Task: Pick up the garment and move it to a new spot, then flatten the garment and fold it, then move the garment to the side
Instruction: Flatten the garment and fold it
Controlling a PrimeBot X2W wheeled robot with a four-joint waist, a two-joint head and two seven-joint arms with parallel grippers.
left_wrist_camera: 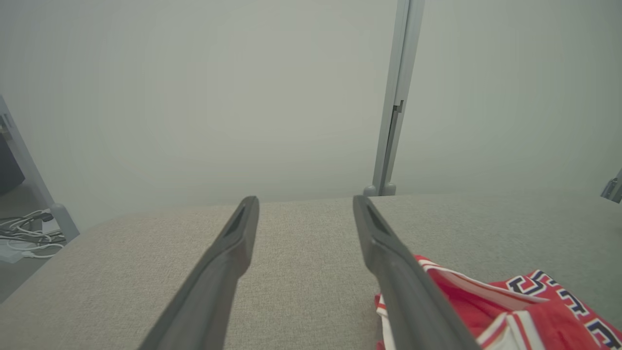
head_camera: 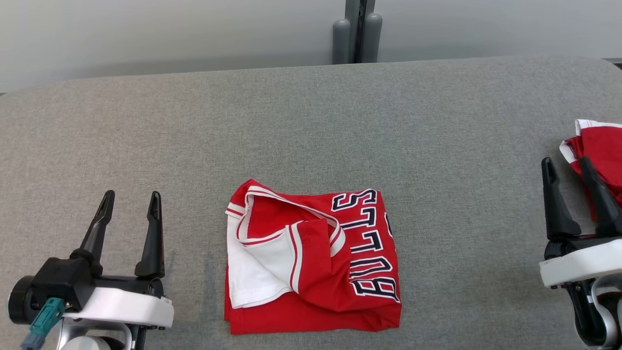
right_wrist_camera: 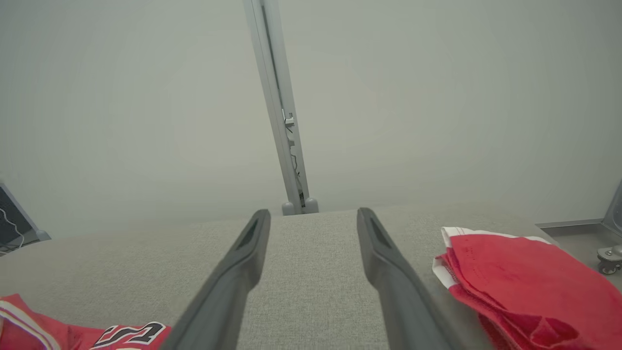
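- The garment [head_camera: 313,262] is a red jersey folded into a rough square. It lies flat on the grey padded table [head_camera: 311,121], at about 6 o'clock in the head view and near the front edge.
- Looks-wise, it's bright red with white trim carrying thin red stripes. The trim curls from the jersey's 10 o'clock corner in toward its middle.
- A white panel shows at the jersey's 8 o'clock side, where the top layer is flipped open. That makes the fold kinda messy there, with a few wrinkles around the centre.
- Big dark block letters with white outlines run down its 3 o'clock edge, turned sideways.
- The bottom edge at 6 o'clock is a plain red fold, pretty straight.
- The left gripper [head_camera: 132,195] sits at roughly 8 o'clock in the head view. Its fingers are spread wide with nothing between them, and it's just beside the jersey but not touching it.
- The right gripper [head_camera: 566,163] is over at 3 to 4 o'clock, well apart from the jersey. It's also spread wide and not holding anything.
- A second red piece with white trim [head_camera: 600,150] lies folded in a stack at 3 o'clock on the table edge, right next to the right gripper's outer finger. I can't tell if they actually touch.
- A grey post [head_camera: 357,31] stands behind the table at 12 o'clock.
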